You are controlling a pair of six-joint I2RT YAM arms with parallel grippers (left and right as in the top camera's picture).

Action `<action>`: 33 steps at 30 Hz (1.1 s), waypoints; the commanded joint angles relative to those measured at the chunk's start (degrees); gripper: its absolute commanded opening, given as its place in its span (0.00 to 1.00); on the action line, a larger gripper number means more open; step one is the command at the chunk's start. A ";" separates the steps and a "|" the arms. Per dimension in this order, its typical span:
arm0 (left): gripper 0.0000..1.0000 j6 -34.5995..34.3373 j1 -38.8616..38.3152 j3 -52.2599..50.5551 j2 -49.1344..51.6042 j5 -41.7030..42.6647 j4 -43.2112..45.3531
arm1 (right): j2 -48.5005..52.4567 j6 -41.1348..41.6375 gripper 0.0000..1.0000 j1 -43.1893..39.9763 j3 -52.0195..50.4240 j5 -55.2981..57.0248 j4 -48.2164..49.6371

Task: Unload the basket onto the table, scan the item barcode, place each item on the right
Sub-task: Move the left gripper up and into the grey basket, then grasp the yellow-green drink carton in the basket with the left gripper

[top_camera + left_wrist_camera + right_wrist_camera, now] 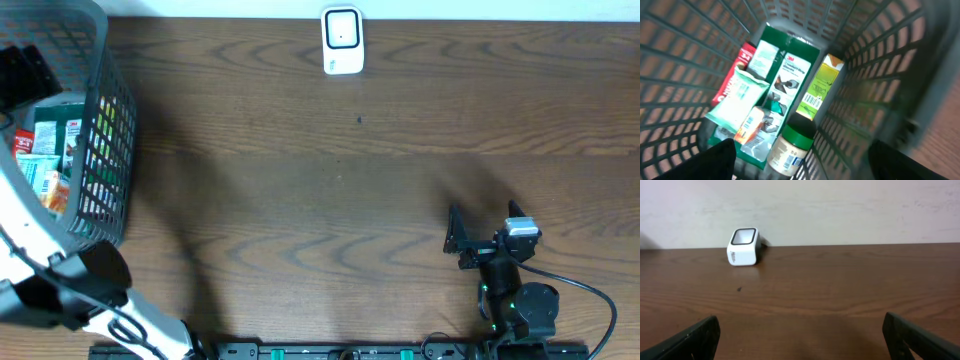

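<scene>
The left gripper (802, 150) hangs wide open over the grey basket (885, 65), above a jar (790, 145) with a green lid, and it holds nothing. The basket walls close in at least six items: one jar, one green 3M pack (792, 82), one yellow-green carton (821, 85), one red box (732, 77), one wipes pack (740, 97) and one orange packet (749, 125). One white scanner (341, 40) stands at the far edge of the table (300, 200), well apart. The right gripper (800, 340) is wide open too, and empty.

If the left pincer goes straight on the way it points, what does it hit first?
Probably the green-lidded jar, in line between the fingers of the open left pincer over the basket. Depth is unclear; the green 3M pack lies right beside it.
</scene>
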 commanded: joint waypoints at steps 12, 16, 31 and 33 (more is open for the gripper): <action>0.86 6.93 0.15 -0.68 16.96 5.18 0.74 | -0.20 0.74 0.99 0.35 -0.07 -0.24 -0.24; 0.90 7.91 0.13 -0.68 20.85 5.99 2.23 | -0.20 0.74 0.99 0.35 -0.07 -0.24 -0.22; 0.90 10.14 -0.11 -0.74 27.08 8.79 3.30 | -0.20 0.72 0.99 0.35 -0.07 -0.24 -0.24; 0.90 10.16 -0.31 -0.85 27.87 8.74 3.34 | -0.20 0.72 0.99 0.35 -0.07 -0.24 -0.24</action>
